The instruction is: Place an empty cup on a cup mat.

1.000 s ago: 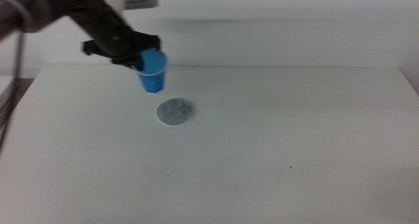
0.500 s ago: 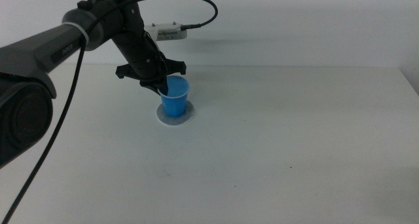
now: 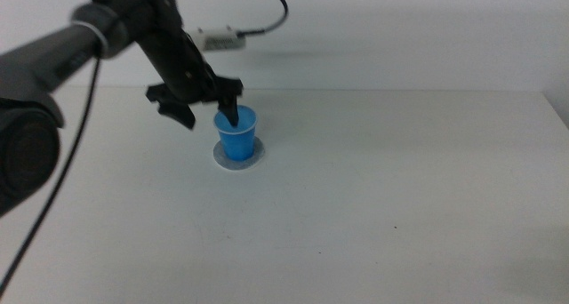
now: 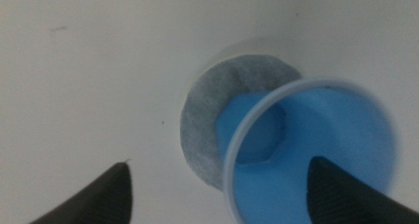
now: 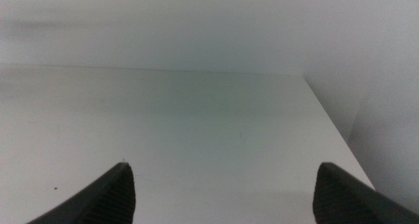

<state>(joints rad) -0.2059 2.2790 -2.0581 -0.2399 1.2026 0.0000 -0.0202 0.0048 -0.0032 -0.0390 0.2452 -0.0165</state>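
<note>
The cup (image 3: 237, 133) stands upright on the cup mat (image 3: 219, 156), which lies flat on the desk (image 3: 400, 188), so the main part of the task looks done. From the wrist view the cup (image 4: 314, 158) sits a little off the centre of the mat (image 4: 200, 119), with a wide crescent of grey showing on one side, but its base appears to rest fully on the disc. The left gripper (image 3: 206, 104) hangs just over the cup with its jaws spread wide: one jaw tip sits at the cup's rim, apparently dipping inside, the other hangs clear on the outer side. What is left, as I judge it, is only to lift that arm away without catching the rim.

There is plenty of room. The mat lies well apart from every desk edge, and nothing else stands near it. The right gripper (image 5: 222, 185) waits off to the side over bare desk, jaws spread and holding nothing.
</note>
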